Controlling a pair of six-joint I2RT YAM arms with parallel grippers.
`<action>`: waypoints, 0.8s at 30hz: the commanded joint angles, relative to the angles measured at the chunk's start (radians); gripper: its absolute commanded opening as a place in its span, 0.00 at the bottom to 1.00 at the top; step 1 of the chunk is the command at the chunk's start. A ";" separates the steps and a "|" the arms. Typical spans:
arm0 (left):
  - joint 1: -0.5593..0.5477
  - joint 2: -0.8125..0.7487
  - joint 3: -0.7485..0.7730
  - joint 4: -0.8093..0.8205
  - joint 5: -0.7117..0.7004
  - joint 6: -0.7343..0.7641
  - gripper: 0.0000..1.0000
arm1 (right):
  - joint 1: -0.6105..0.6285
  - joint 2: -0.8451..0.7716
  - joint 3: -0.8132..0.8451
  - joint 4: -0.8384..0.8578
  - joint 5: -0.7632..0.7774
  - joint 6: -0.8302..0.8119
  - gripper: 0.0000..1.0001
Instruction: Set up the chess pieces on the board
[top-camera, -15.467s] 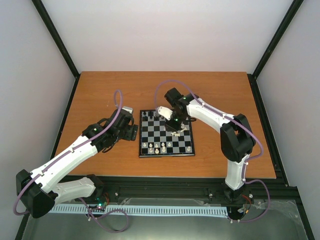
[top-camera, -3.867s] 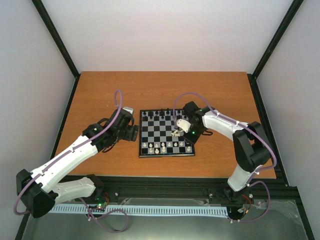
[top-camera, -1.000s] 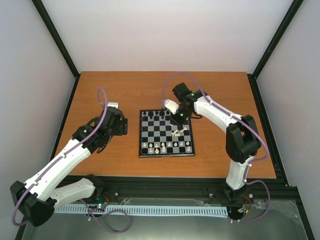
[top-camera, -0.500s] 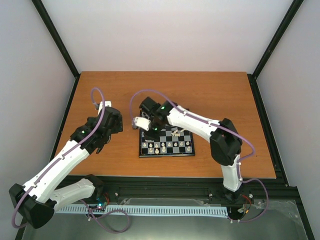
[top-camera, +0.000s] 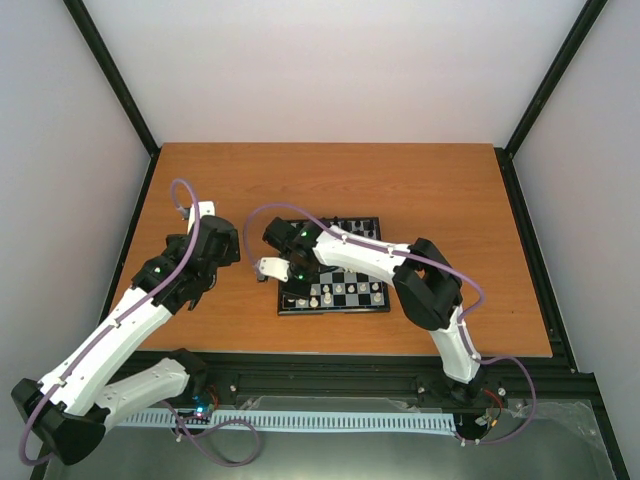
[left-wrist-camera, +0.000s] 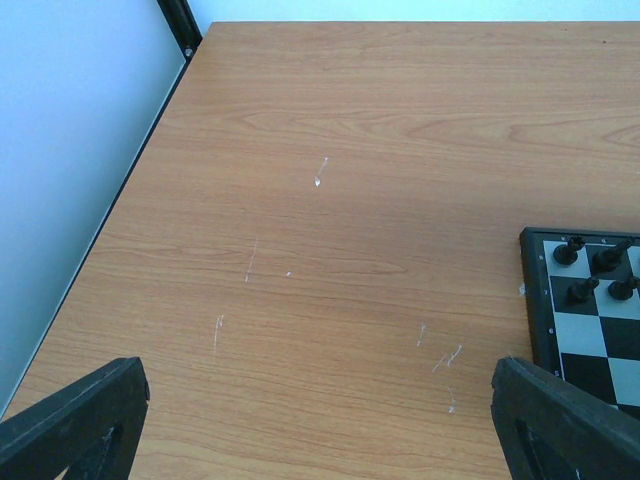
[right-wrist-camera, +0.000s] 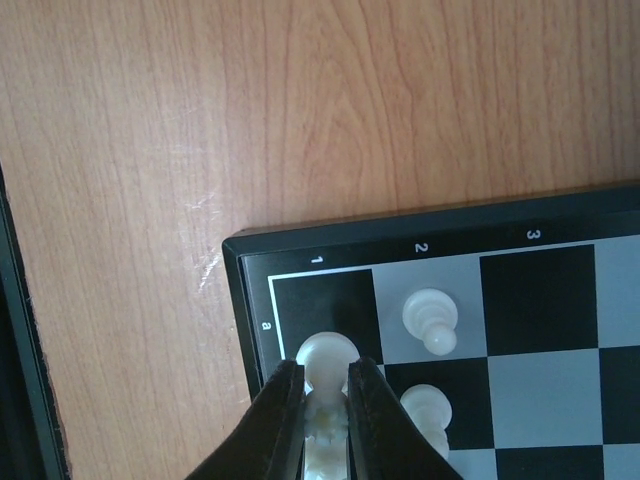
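On the left of the overhead shot, the left gripper (left-wrist-camera: 316, 400) hung over the bare orange-brown wooden table (left-wrist-camera: 330, 120), black fingers spread wide with nothing between them. Mid-frame sat the small black-and-pale-grey checked chessboard (top-camera: 340, 310). The right gripper (right-wrist-camera: 325, 415) was pinched tight on a cream-white round-headed chess piece (right-wrist-camera: 327, 352) at the corner square marked a and 1. Two more cream-white pieces (right-wrist-camera: 430, 318) stood just right of it. Tiny black pieces (left-wrist-camera: 566, 252) showed at the right edge of the left wrist view.

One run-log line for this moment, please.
right pincer: shut on white piece at board corner square | left pincer: open, over table beside board
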 joint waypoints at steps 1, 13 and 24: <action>0.009 -0.001 0.031 -0.002 -0.013 -0.010 0.96 | 0.009 0.027 0.029 0.005 0.012 -0.007 0.11; 0.009 0.011 0.031 -0.005 -0.002 -0.009 0.97 | 0.013 0.060 0.040 0.011 -0.004 -0.006 0.12; 0.009 0.020 0.031 -0.002 0.022 0.001 0.97 | 0.020 0.080 0.051 0.007 -0.010 -0.003 0.14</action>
